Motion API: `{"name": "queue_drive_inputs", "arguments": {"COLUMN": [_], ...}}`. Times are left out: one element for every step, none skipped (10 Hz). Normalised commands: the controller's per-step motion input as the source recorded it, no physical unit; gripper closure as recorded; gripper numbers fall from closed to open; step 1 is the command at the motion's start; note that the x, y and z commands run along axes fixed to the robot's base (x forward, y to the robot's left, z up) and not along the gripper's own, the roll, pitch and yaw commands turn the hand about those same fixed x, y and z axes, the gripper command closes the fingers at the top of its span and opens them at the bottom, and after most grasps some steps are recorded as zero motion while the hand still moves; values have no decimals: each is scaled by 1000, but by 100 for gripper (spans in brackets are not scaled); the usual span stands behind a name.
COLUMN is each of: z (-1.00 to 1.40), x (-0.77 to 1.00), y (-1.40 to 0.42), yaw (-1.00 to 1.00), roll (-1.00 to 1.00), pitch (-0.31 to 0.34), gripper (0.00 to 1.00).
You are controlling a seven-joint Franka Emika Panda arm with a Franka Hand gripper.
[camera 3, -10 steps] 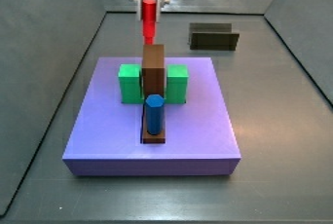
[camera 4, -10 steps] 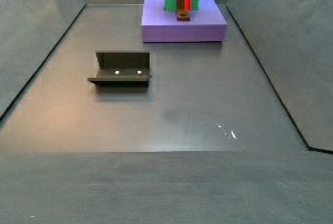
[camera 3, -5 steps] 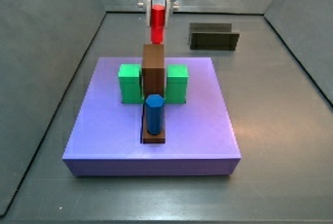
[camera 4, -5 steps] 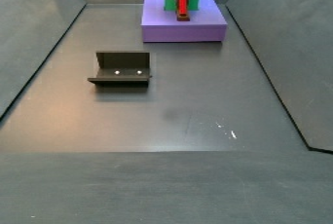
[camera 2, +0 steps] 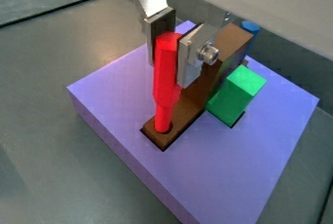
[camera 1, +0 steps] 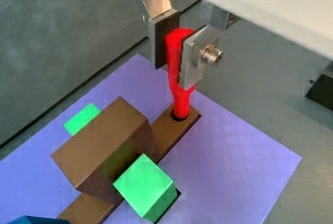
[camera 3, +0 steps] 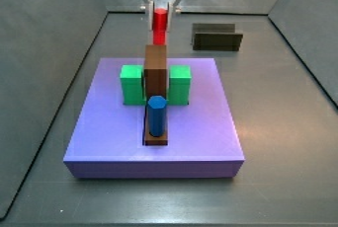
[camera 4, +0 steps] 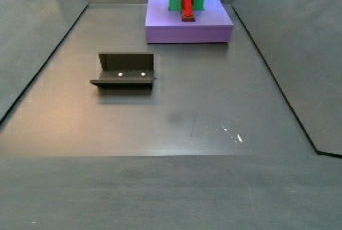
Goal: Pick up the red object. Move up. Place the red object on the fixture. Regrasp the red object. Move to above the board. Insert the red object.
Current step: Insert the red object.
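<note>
I had the red object [camera 2: 166,82] upright, its lower end entering the hole at the end of the brown bar [camera 2: 198,101] on the board [camera 2: 143,135]. The gripper [camera 2: 173,53] clamped its upper part, directly above the board, which I judged kept it vertical for insertion. The fixture [camera 4: 124,71] sat well apart from the board.
</note>
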Motion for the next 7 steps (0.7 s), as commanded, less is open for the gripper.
{"name": "queue_drive_inputs", "arguments": {"z": [-143,-129,-74,-37,-63,-120,-217], "x": [69,37,0,0,0,0,0], "y": [0,0,0,0,0,0,-11], "yaw": [23,23,6,6,57,77,123], "roll": [-29,-37,-57,-66,-47,0,0], "pitch": [0,0,0,0,0,0,-23], "gripper": [100,100,100,100,100,100,100]}}
